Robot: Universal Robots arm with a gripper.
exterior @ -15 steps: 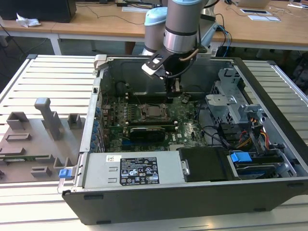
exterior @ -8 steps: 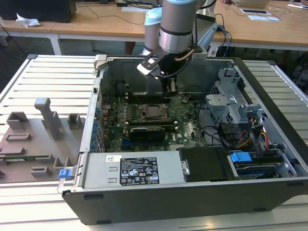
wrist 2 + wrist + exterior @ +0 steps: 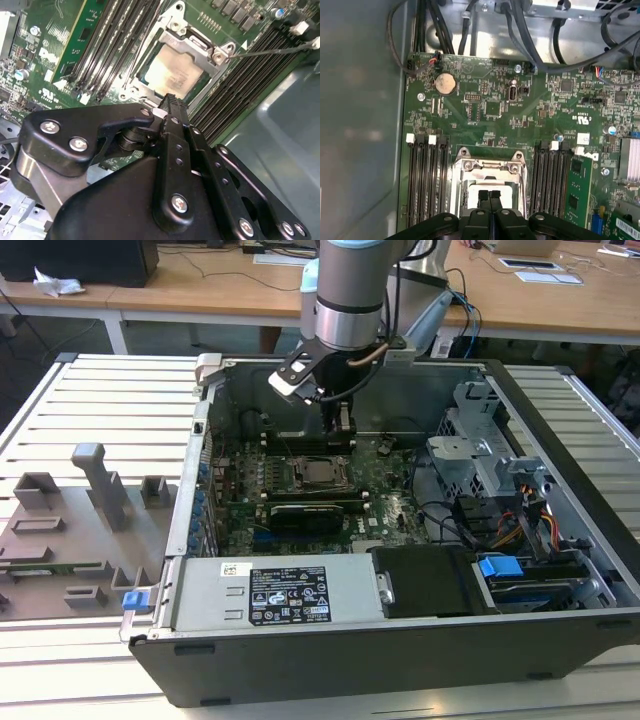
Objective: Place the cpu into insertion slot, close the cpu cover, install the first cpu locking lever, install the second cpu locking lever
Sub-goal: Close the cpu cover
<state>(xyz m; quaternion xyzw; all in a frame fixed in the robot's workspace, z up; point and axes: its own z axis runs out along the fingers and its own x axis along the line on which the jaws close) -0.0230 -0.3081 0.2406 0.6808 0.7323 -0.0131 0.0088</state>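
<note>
The claw (image 3: 490, 193) is closed, gripping nothing, directly above the cpu (image 3: 175, 75) — the cpu cover (image 3: 197, 46) frames it.

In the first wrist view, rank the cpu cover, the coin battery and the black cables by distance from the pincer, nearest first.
1. cpu cover, right at the pincer tips.
2. coin battery, between the other two.
3. black cables, farthest, beyond the battery.
</note>
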